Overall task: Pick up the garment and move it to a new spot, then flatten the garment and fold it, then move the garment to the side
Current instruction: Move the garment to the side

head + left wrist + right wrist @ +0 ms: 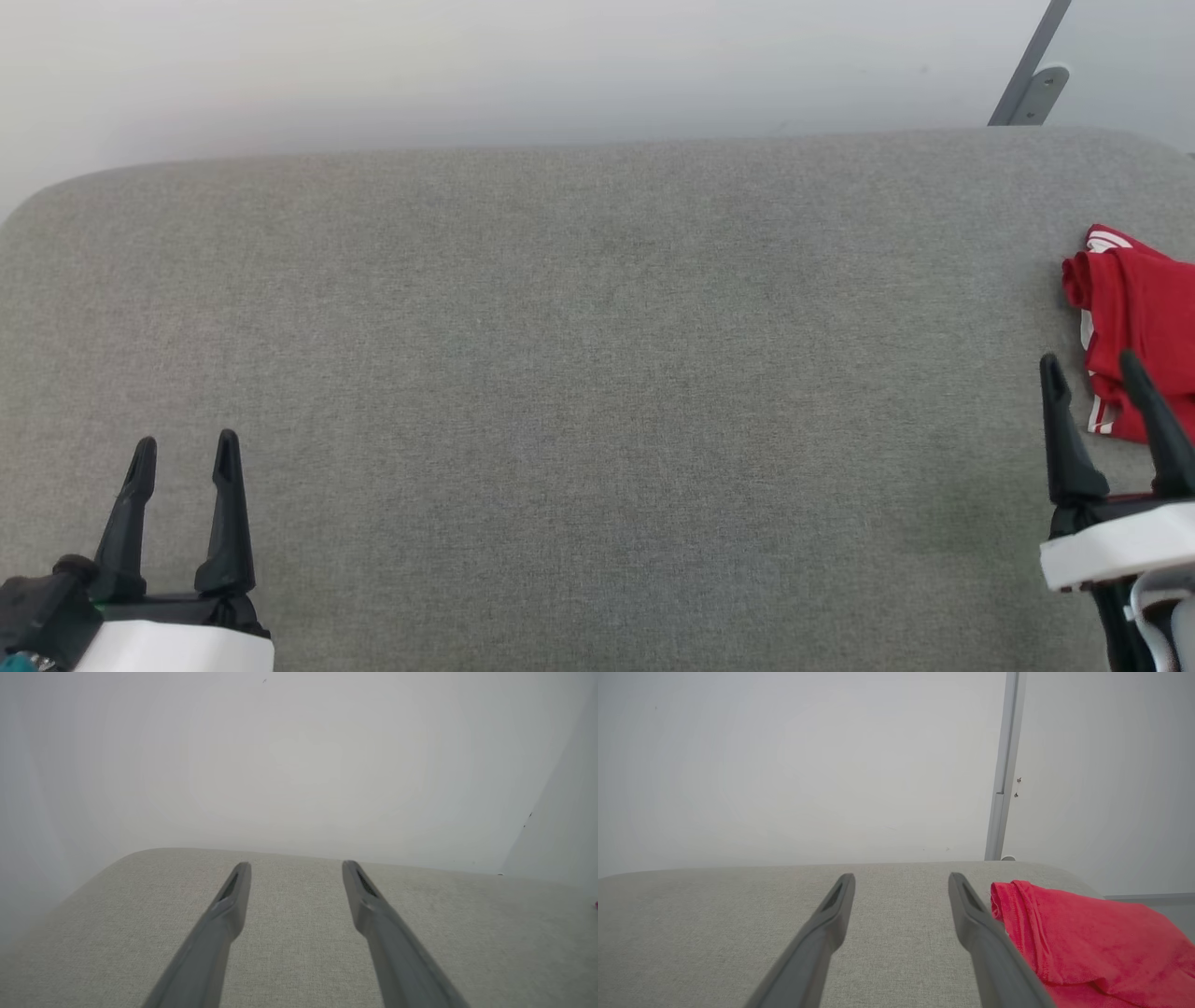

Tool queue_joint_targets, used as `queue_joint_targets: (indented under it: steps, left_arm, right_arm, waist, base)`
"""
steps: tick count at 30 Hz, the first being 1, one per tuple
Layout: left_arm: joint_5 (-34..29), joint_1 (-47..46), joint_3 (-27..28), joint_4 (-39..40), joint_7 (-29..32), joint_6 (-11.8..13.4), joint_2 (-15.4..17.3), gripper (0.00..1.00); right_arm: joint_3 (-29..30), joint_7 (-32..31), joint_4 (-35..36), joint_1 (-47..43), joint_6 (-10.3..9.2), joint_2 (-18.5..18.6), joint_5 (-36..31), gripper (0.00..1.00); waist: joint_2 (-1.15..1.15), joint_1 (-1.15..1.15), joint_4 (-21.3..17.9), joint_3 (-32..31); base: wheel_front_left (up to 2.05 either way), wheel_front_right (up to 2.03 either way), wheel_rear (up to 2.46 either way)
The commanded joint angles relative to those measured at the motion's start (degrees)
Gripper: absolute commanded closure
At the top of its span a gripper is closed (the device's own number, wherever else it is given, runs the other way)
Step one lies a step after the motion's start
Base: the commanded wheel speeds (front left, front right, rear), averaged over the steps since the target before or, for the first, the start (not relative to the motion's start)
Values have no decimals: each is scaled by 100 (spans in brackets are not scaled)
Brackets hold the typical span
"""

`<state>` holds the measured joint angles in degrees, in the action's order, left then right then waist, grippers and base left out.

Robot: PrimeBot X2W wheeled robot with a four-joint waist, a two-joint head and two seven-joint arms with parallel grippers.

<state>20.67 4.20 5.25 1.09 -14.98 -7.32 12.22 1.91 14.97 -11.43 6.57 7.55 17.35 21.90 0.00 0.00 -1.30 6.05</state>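
The garment is a red T-shirt with white striped trim, lying folded at the far right edge of the grey padded table; part of it runs out of the head view. In the right wrist view the garment lies just right of my right gripper's fingers. My right gripper stands open at the lower right, its right finger overlapping the red cloth in the head view, nothing between its fingers. My left gripper stands open at the lower left, far from the garment, over bare table.
A pale wall runs behind the table's far edge. A grey metal post with a bracket stands at the back right corner, seen also as a vertical post in the right wrist view. The table's corners are rounded.
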Motion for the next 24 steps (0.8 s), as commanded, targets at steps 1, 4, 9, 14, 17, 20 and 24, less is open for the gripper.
queue_joint_targets:
  steps: [1, 4, 9, 14, 17, 20, 24]
  left_arm:
    - [37, 73, 33, 24, -26, -21, -22, 0]
    - [36, 138, 70, 11, -26, -21, -60, 0]
    - [29, 178, 88, 0, -26, -21, -118, 0]
    - [13, 166, 106, 17, -26, -21, -155, 0]
    - [5, 174, 112, 23, -26, -21, -177, 0]
    - [-3, 199, 112, 28, -26, -21, -189, 0]
    - [-7, 185, 112, 26, -26, -21, -195, 0]
  right_arm:
    - [19, 22, 55, -88, -13, -58, -25, 0]
    - [78, 22, 141, -233, -13, -146, -18, 0]
    - [143, 22, 242, -363, -12, -258, -40, 0]
    - [204, 22, 328, -444, -12, -347, -66, 0]
    - [244, 22, 373, -523, -13, -395, -86, 0]
    - [286, 22, 425, -580, -12, -451, -65, 0]
    - [321, 22, 502, -632, -12, -508, -59, 0]
  waist:
    - [0, 0, -4, -19]
    - [0, 0, -18, -68]
    - [0, 0, -23, -106]
    - [0, 0, -20, -115]
    - [0, 0, -20, -129]
    - [0, 0, -31, -133]
    - [0, 0, -36, -129]
  base:
    - [0, 0, 0]
    - [0, 0, 0]
    - [0, 0, 0]
    - [0, 0, 0]
    - [0, 0, 0]
    - [0, 0, 0]
    - [0, 0, 0]
